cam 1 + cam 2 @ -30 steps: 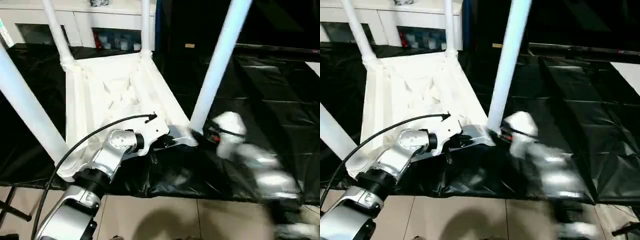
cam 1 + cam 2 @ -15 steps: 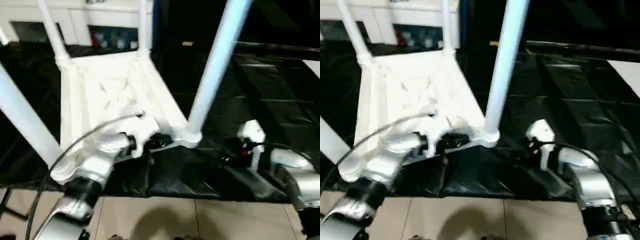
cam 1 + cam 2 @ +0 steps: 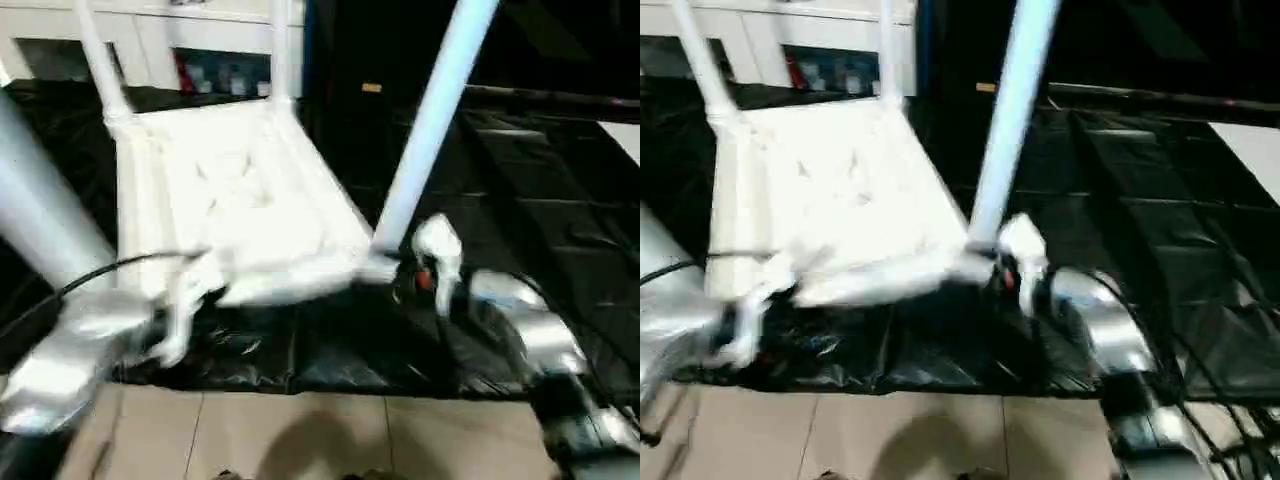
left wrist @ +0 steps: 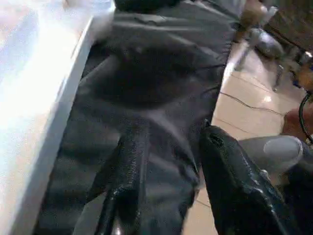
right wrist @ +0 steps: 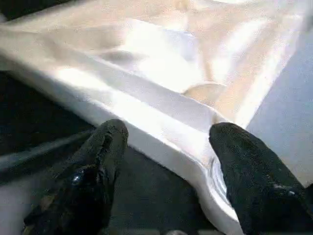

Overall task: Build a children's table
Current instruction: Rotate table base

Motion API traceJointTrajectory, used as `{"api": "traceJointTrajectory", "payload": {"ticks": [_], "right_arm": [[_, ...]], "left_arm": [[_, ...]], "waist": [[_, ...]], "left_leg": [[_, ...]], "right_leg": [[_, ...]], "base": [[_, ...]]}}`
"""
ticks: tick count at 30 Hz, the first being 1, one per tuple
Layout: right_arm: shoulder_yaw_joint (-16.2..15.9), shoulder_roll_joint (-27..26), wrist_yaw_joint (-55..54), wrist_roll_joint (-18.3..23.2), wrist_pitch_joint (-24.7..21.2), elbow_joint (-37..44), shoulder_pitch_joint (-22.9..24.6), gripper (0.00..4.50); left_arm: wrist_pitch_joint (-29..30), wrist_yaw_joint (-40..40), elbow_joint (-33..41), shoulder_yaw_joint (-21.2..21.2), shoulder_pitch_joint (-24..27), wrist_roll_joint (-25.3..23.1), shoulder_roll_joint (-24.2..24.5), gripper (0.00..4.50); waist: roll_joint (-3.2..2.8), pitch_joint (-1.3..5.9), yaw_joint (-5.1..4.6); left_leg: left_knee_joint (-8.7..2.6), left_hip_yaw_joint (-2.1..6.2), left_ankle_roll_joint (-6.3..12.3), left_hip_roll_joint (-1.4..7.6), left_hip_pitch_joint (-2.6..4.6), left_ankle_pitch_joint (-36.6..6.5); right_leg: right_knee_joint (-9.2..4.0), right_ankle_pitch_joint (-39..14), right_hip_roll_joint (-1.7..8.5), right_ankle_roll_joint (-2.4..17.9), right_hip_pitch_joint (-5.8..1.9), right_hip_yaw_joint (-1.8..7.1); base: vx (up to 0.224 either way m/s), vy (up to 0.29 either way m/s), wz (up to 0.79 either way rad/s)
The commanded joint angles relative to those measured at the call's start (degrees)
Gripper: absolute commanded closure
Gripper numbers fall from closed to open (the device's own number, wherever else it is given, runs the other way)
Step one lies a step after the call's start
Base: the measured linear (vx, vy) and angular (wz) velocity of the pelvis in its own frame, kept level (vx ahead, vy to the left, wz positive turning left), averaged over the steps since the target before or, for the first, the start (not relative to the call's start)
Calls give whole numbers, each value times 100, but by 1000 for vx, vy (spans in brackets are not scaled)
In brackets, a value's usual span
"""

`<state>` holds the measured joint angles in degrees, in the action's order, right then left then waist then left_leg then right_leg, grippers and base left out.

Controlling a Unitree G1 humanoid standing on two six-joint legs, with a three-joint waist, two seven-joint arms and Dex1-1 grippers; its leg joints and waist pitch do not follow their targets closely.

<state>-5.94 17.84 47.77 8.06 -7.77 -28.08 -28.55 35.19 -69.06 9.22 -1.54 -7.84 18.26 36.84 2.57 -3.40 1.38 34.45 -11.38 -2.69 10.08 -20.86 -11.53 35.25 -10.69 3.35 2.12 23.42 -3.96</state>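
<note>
The children's table lies upside down, its white ribbed top [image 3: 230, 190] on the black cloth. Its legs stand upward: one at the near right corner [image 3: 430, 120], one at the near left [image 3: 40, 210], two at the far corners [image 3: 95, 60]. My right gripper [image 3: 405, 285] is at the near right corner by that leg's base. In the right wrist view it [image 5: 171, 129] stands open with the top's rim [image 5: 146, 112] running between its fingers. My left arm is a blur at the lower left. The left gripper [image 4: 171, 139] is open over black cloth, beside the white edge [image 4: 44, 112].
The black-draped table [image 3: 540, 170] stretches away to the right and back. A white glass-door cabinet [image 3: 150, 40] stands behind it. Beige tiled floor [image 3: 300, 440] runs along the table's near edge.
My left gripper has opened and pulled back to the left, off the top's near rim. My right gripper has moved in to the near right corner by the leg.
</note>
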Motion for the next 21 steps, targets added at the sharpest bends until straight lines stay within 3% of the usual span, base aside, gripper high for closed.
{"api": "traceJointTrajectory", "payload": {"ticks": [1, 2, 4, 6, 8, 12, 14, 18, 19, 20, 21], "right_arm": [[238, 7, -651, -217, 184, -415, -196, 133], [274, -15, -852, -241, 192, -580, -288, 133], [328, -45, -1058, -253, 260, -783, -408, 133], [457, -93, -1556, -301, 415, -1276, -704, 133], [585, -96, -2055, -346, 546, -1691, -940, 133], [771, -30, -2743, -393, 692, -2183, -1185, 133], [845, 19, -2876, -388, 819, -2401, -1239, 133], [843, 8, -2431, -323, 829, -2160, -1021, 133], [843, -4, -2357, -320, 831, -2096, -968, 133], [820, -11, -2191, -297, 748, -1910, -818, 133], [820, -11, -2191, -297, 748, -1910, -818, 133]], "left_arm": [[183, 28, 307, 298, 245, 184, 153, 220], [250, 19, 410, 368, 375, 251, 223, 211], [287, 2, 478, 464, 531, 290, 287, 201], [374, -33, 646, 658, 866, 372, 441, 192], [406, -55, 722, 848, 1067, 414, 546, 165], [353, -94, 687, 1161, 1242, 437, 684, 149], [217, -151, 596, 1414, 1408, 404, 832, 118], [-384, 20, 134, 1875, 1201, 415, 707, 103], [-489, 106, 43, 1968, 1114, 463, 640, 79], [-728, 268, -154, 1994, 900, 427, 551, 79], [-728, 268, -154, 1994, 900, 427, 551, 74]], "waist": [[-73, 313, 5], [-86, 307, 33], [-85, 310, 37], [-65, 319, 8], [-84, 312, 27], [-94, 317, 51], [-81, 330, 24], [-39, 341, 1], [-52, 352, 7], [-17, 346, 5], [-34, 358, 21]], "left_leg": [[-408, 143, 38, 350, 128, -1057], [-412, 134, 37, 352, 162, -1103], [-416, 128, 30, 351, 162, -1118], [-425, 155, 3, 348, 107, -1088], [-401, 120, -12, 335, 159, -1131], [-409, 109, -88, 322, 166, -1099], [-414, 129, -66, 311, 102, -1078], [-390, 124, 126, 290, 64, -955], [-390, 132, 138, 311, 77, -882], [-393, 127, 168, 304, 68, -868], [-387, 131, 171, 315, 85, -821]], "right_leg": [[-461, -1673, 477, 1152, -227, 364], [-472, -1674, 458, 1128, -204, 366], [-456, -1603, 451, 1148, -203, 373], [-420, -1545, 467, 1154, -241, 364], [-449, -1591, 449, 1109, -191, 376], [-417, -1381, 409, 1054, -198, 367], [-392, -1231, 424, 1020, -251, 365], [-391, -1080, 424, 1053, -292, 376], [-374, -993, 438, 1083, -292, 378], [-384, -976, 417, 1080, -300, 373], [-363, -907, 441, 1123, -298, 376]], "base": [[0, 0, 0], [0, 0, 0], [0, 0, 0], [0, 0, 0], [0, 0, 0], [0, 0, 0], [0, 0, 0], [0, 0, 0], [0, 0, 0], [0, 0, 0], [0, 0, 0]]}}
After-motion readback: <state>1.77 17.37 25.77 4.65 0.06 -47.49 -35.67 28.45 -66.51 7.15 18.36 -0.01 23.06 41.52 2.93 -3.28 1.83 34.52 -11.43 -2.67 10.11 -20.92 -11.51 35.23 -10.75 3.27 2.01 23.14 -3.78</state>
